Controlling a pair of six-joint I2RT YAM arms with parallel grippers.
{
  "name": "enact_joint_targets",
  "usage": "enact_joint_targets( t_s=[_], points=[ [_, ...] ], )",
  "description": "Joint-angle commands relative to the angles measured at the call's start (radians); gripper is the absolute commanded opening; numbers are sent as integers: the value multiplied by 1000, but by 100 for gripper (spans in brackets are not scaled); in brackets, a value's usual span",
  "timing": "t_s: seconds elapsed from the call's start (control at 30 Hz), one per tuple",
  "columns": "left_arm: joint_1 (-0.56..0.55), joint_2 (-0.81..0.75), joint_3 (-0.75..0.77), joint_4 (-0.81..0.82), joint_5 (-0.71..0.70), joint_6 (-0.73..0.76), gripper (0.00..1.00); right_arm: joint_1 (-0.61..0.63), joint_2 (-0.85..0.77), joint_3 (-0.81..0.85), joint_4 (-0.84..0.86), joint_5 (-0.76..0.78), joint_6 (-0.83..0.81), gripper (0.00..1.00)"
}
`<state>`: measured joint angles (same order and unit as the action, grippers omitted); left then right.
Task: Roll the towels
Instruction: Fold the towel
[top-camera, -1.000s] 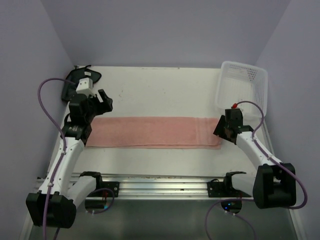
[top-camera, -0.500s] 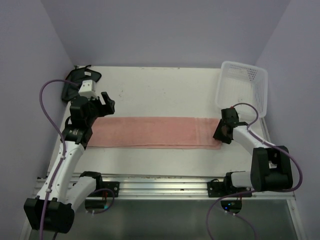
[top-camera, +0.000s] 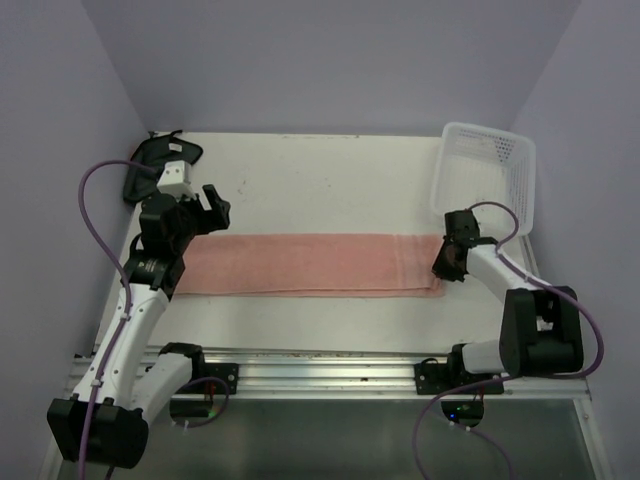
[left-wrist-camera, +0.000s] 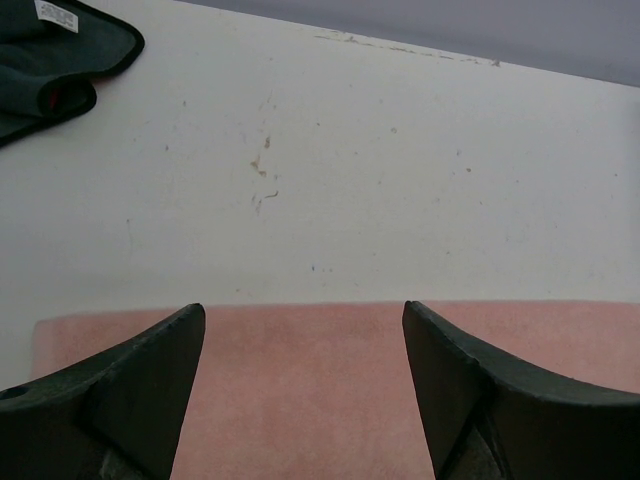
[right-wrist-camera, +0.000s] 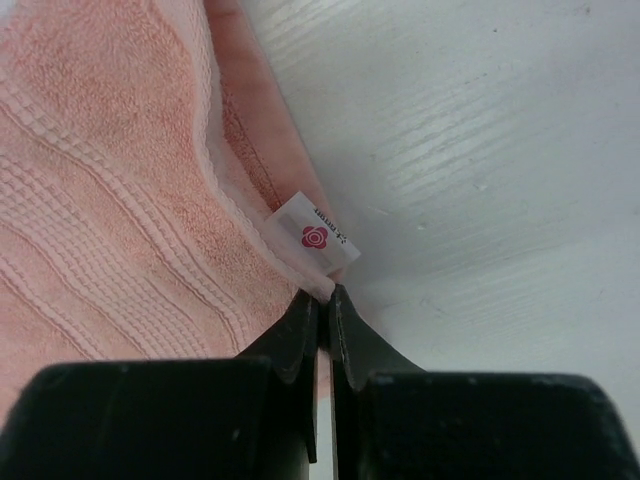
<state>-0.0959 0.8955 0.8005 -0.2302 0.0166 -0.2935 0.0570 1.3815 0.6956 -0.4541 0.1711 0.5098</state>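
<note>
Beyond the pink towel (top-camera: 310, 265) stands a white basket (top-camera: 482, 190)

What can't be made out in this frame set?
1. Right gripper: jaws shut at the edge of the pink towel; in the right wrist view they hide whether cloth is pinched.
2. Tag: print too small, right wrist view.
3. Dark cloth: cut off by the left wrist view's corner; left arm covers part in the top view.
</note>
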Motion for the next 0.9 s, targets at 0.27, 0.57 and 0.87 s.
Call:
enact_joint_targets(
  t_s=[0.27,0.57,0.87],
  points=[
    [-19,-26,-14,3,-14,27,84,-14,-185,166,-235,206,-50,0],
    [-24,-32,-17,8,-12,22,84,-16,-318,304,-366,304,-57,0],
    [-27,-38,-20,14,-6,22,84,-29,-360,438,-442,490,-97,0]
  ],
)
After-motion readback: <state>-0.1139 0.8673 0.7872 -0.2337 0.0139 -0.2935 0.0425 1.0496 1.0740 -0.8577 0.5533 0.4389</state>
